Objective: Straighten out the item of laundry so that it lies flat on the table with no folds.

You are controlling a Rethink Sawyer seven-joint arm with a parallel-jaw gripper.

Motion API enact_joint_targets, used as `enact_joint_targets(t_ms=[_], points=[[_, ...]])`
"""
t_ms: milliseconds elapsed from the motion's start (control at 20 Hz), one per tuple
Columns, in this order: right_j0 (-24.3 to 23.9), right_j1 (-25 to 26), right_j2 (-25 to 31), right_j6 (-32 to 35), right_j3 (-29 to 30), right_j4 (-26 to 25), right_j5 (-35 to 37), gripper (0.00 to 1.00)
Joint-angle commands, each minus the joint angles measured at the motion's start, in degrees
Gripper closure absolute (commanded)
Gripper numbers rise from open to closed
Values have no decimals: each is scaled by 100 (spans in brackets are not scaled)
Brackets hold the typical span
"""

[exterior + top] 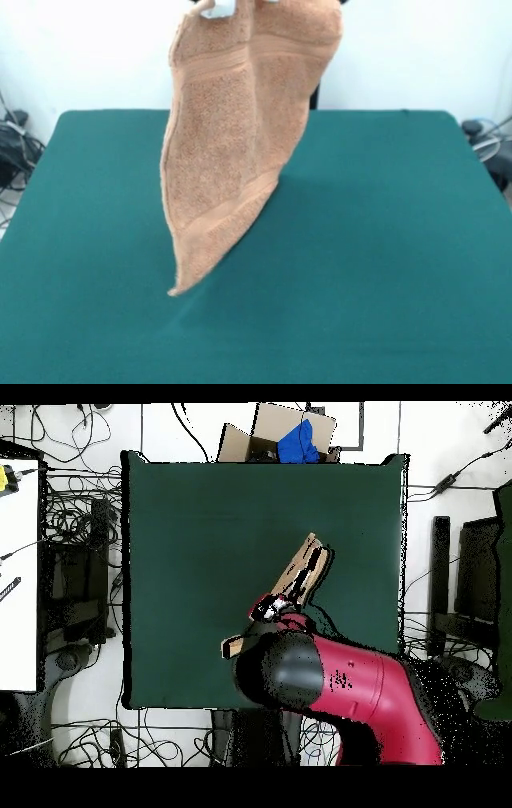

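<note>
The light orange-brown terry hand towel [240, 152] hangs straight below my end effector [240, 6], which is clamped on its top edge. Its long axis runs down to 1 low corner, just above the dark green cloth-covered desk [384, 240] near the middle. A cardboard box [285, 432] beyond the desk's edge holds something blue.
</note>
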Motion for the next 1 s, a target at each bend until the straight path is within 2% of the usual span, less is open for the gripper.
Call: enact_joint_targets(t_ms=[50,350,550,1000], points=[[266,615,264,313,302,-218,-48,100],[549,976,173,731,117,-163,-379,100],[628,1265,152,817,-15,-75,-676,100],[812,1547,60,918,-113,87,-989,100]])
